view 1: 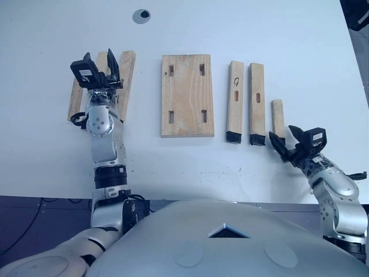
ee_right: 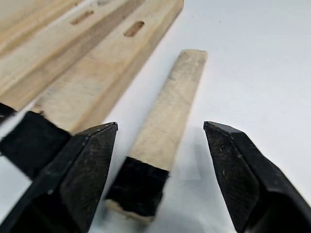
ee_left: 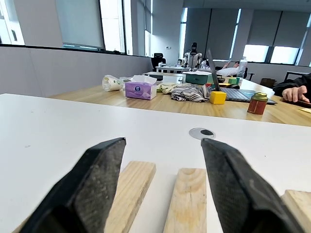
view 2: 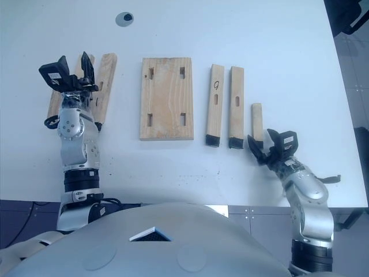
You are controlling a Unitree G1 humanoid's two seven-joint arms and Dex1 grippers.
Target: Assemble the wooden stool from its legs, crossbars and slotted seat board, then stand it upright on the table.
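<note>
The slotted seat board (view 1: 185, 95) lies flat mid-table. To its right lie two slotted legs (view 1: 235, 101) (view 1: 257, 103) with black ends, then a short crossbar (view 1: 278, 117). My right gripper (view 1: 286, 141) is open at the crossbar's near end; in the right wrist view its fingers (ee_right: 73, 179) straddle the crossbar (ee_right: 165, 131) and its black tip. Left of the board lie three more wooden pieces (view 1: 127, 72), side by side. My left gripper (view 1: 99, 64) hovers open over them, and the left wrist view shows the middle piece (ee_left: 187, 199) between its fingers (ee_left: 92, 189).
A round cable hole (view 1: 141, 15) sits at the table's far side. The table's right edge (view 1: 358, 86) is close to the crossbar, and its front edge (view 1: 202, 195) runs just behind both arms. Bare white table lies between the wood groups.
</note>
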